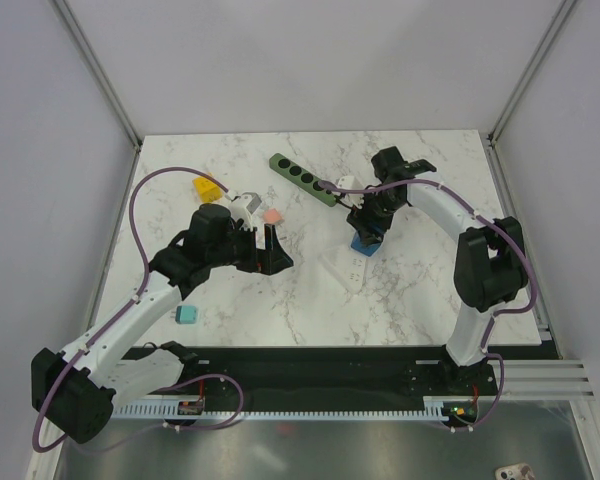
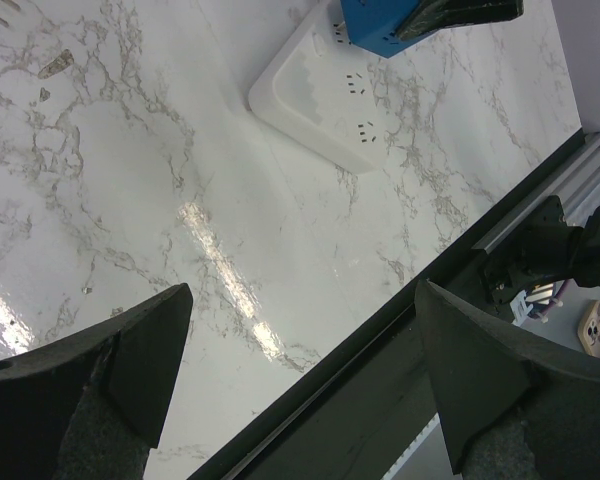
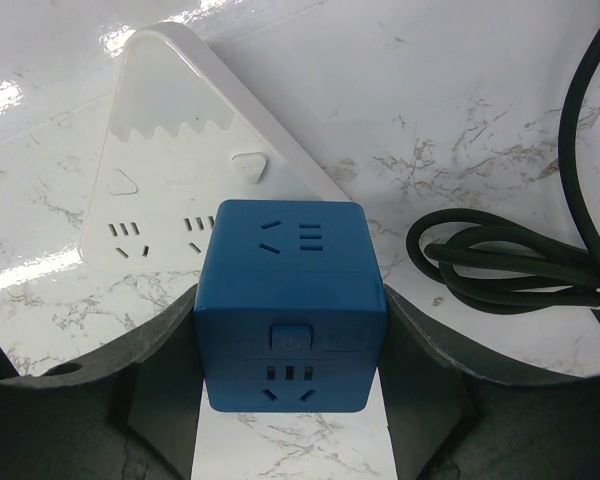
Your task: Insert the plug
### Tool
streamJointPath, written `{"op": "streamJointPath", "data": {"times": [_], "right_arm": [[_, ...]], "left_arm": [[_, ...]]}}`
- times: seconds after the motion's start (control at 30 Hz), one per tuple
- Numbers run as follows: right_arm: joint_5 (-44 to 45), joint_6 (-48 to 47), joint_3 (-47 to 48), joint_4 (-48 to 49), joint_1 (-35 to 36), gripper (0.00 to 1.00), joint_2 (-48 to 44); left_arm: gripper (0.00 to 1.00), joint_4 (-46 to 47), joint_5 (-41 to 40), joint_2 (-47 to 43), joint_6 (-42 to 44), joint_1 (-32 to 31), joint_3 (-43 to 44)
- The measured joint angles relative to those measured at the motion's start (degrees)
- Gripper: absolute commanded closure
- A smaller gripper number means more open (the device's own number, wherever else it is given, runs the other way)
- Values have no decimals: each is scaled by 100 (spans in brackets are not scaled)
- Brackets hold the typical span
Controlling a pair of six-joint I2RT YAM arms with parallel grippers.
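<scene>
Now, a blue cube plug point(image 3: 285, 270) is clamped in the right gripper point(image 3: 290, 375) over a white power strip point(image 3: 150, 210).
Both are found near the middle of the table point(image 1: 430, 300). The cube should be kept level, its hidden prongs lined up over a socket, then pressed straight down. The left gripper point(image 2: 300, 390) is spread wide and empty.

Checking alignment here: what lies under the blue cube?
A white power strip lies under the blue cube, which the right gripper holds. The cube hides its own prongs and whether they have entered a socket.
</scene>
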Motion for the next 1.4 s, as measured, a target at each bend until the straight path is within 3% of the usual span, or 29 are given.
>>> {"op": "streamJointPath", "data": {"times": [1.4], "right_arm": [[92,-101,-129,103,155,100,-28]], "left_arm": [[0,0,-46,-11,-2,0,0]]}}
